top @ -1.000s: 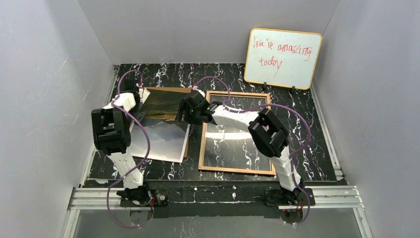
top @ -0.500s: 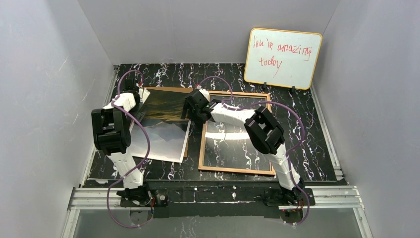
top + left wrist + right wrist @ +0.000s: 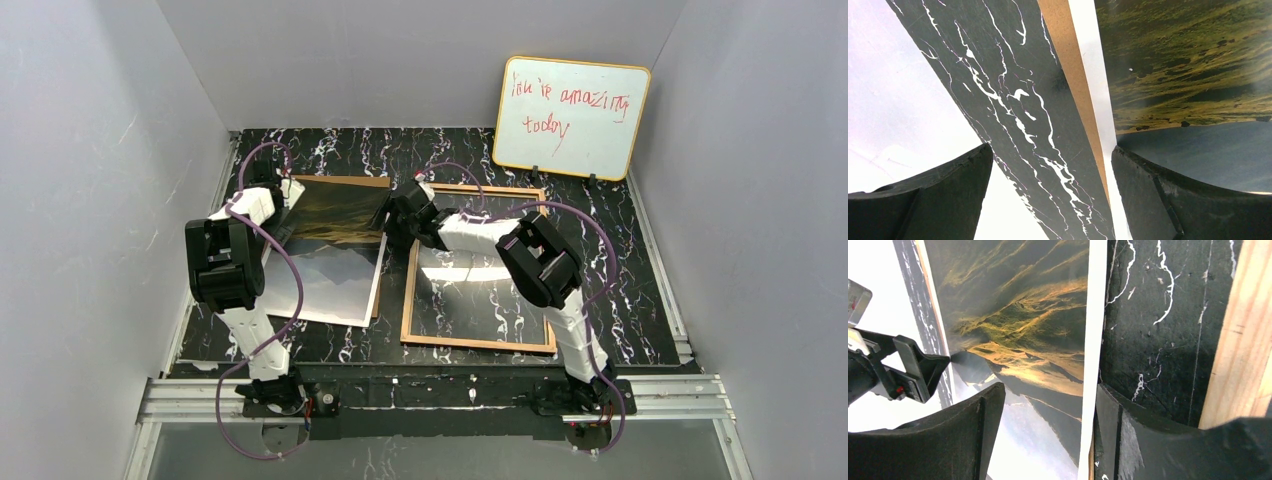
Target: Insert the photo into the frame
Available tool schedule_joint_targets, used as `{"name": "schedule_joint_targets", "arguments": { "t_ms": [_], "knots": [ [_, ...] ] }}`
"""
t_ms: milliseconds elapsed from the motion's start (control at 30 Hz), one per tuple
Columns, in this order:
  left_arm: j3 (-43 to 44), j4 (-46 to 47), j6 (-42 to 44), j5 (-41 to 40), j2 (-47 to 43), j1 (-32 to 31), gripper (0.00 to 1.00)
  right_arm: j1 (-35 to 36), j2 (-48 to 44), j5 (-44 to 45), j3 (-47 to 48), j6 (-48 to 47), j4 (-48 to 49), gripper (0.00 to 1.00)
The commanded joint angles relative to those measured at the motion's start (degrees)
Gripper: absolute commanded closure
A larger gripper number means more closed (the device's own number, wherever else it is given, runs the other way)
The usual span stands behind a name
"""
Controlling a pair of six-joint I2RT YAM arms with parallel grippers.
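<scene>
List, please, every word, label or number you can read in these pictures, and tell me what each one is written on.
"You're amazing": handwritten in red marker, upper line on the whiteboard leaning against the back wall.
"today": same red handwriting, lower line on that whiteboard.
No readable text shows on the photo or the frame; the wrist views show no lettering either.

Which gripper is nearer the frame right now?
Right. The right gripper straddles the photo's right edge, just beside the frame's left rail. The left gripper is over the photo's left edge, with the whole photo between it and the frame.
</scene>
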Motion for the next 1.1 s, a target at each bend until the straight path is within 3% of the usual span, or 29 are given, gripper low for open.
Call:
{"name": "schedule_joint_targets", "arguments": {
  "t_ms": [0,733,1067],
  "knots": [
    [-5.5,-7.6,-1.9,10.9,5.4,-1.4,0.11,0.1,-3.5,-3.0,-4.2,3.8,11.3,0.25],
    [-5.9,-7.2,-1.9,10.6,5.4,-1.4,0.12,1.7,-7.8,-7.8,-7.5,4.2,20.7,0.29],
    [-5.9,-7.3,-1.8,10.8,5.6,-1.4,0.12,2.2,-2.1,-6.0,3.0,-3.8,4.9,0.28]
  ]
}}
